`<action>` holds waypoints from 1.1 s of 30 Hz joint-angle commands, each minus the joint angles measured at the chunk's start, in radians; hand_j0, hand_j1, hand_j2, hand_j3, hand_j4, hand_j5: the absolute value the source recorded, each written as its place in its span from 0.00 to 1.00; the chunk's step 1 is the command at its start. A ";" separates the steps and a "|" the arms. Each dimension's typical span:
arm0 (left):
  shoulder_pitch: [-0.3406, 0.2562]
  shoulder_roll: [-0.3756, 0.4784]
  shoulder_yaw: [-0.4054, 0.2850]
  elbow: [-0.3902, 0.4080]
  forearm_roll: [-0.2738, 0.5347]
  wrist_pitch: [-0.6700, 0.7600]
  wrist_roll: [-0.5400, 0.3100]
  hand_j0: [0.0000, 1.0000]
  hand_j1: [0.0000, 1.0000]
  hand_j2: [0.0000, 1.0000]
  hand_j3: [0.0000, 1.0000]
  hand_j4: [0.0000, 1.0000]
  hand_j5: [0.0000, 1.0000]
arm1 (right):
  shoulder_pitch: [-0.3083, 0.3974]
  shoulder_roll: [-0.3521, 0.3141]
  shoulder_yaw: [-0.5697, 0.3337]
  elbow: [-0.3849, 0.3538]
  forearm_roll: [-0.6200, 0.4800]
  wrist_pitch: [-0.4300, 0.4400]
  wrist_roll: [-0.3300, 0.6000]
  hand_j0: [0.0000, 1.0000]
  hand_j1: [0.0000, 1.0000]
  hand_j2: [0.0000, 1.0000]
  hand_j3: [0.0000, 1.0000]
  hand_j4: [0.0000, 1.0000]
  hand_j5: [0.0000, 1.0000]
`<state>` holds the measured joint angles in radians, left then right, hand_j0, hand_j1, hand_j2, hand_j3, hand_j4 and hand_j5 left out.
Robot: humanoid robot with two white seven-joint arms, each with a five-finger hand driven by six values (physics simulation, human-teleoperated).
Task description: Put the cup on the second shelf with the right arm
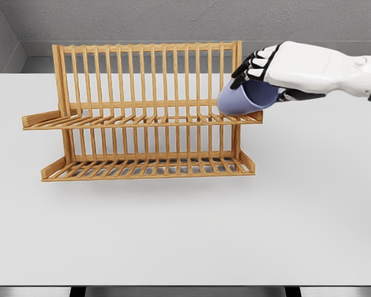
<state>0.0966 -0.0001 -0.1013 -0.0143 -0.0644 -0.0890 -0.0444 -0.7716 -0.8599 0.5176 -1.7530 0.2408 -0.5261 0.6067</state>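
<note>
white table (185, 235) (evenly lit) before a grey wall (173, 18).

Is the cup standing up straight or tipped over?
Tipped. The cup lies sideways in the right hand, its open mouth facing right and toward the camera, at the right end of the rack's upper shelf.

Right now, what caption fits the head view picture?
Right hand tips a purple cup onto the wooden rack's upper shelf.

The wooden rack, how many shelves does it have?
2. The upper shelf runs across the middle of the wooden rack, where the right hand holds the cup at its right end. The lower shelf sits by the table.
</note>
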 commanded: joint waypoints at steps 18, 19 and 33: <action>0.000 0.000 0.000 0.000 0.000 0.000 0.000 1.00 1.00 1.00 1.00 1.00 1.00 | -0.031 0.030 0.085 0.001 -0.002 0.089 0.004 0.99 0.99 0.99 0.99 0.99 0.99; 0.000 0.000 0.000 0.000 0.000 0.000 0.000 1.00 1.00 1.00 1.00 1.00 1.00 | -0.031 0.030 0.085 0.000 -0.003 0.087 0.004 1.00 1.00 1.00 1.00 1.00 1.00; 0.000 0.000 0.000 0.000 0.000 0.000 0.000 1.00 1.00 1.00 1.00 1.00 1.00 | -0.037 -0.073 -0.132 0.012 -0.005 0.069 0.004 1.00 1.00 1.00 1.00 1.00 1.00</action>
<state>0.0967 0.0000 -0.1015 -0.0139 -0.0644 -0.0891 -0.0443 -0.7699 -0.8916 0.4580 -1.7467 0.2364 -0.4567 0.6106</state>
